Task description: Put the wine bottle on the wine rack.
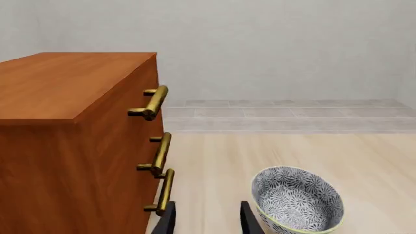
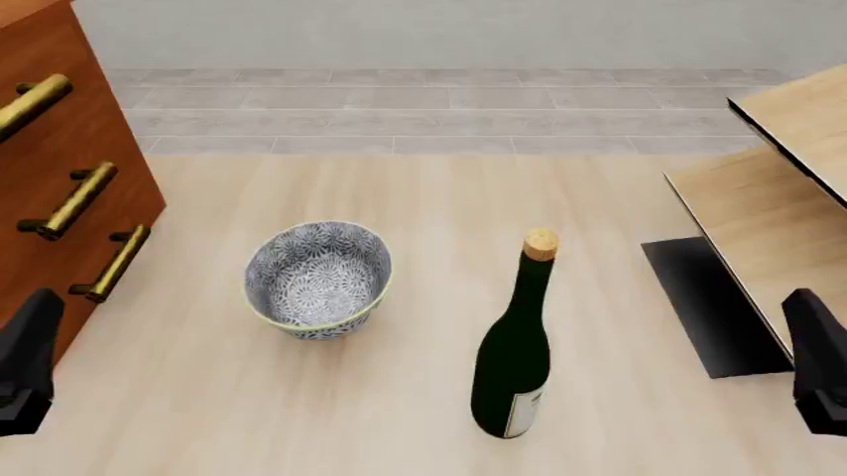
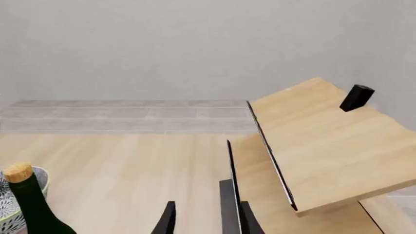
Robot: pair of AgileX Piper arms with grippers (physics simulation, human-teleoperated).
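The wine bottle (image 2: 514, 362) stands upright on the table at centre front, dark green with a tan cork; its neck and cork also show in the right wrist view (image 3: 26, 197). The wine rack (image 2: 775, 203) of slanted pale boards on a black base stands at the right, and it fills much of the right wrist view (image 3: 325, 141). My left gripper (image 1: 206, 222) is open and holds nothing, low at the front left (image 2: 27, 362). My right gripper (image 3: 208, 222) is open too, at the front right (image 2: 820, 362) beside the rack's base. Both are well apart from the bottle.
A patterned grey bowl (image 2: 317, 276) sits left of the bottle, ahead and well to the right of the left gripper (image 1: 297, 200). A reddish-brown cabinet (image 2: 60, 188) with brass handles (image 1: 156, 155) stands along the left side. The table ends at a tiled floor beyond.
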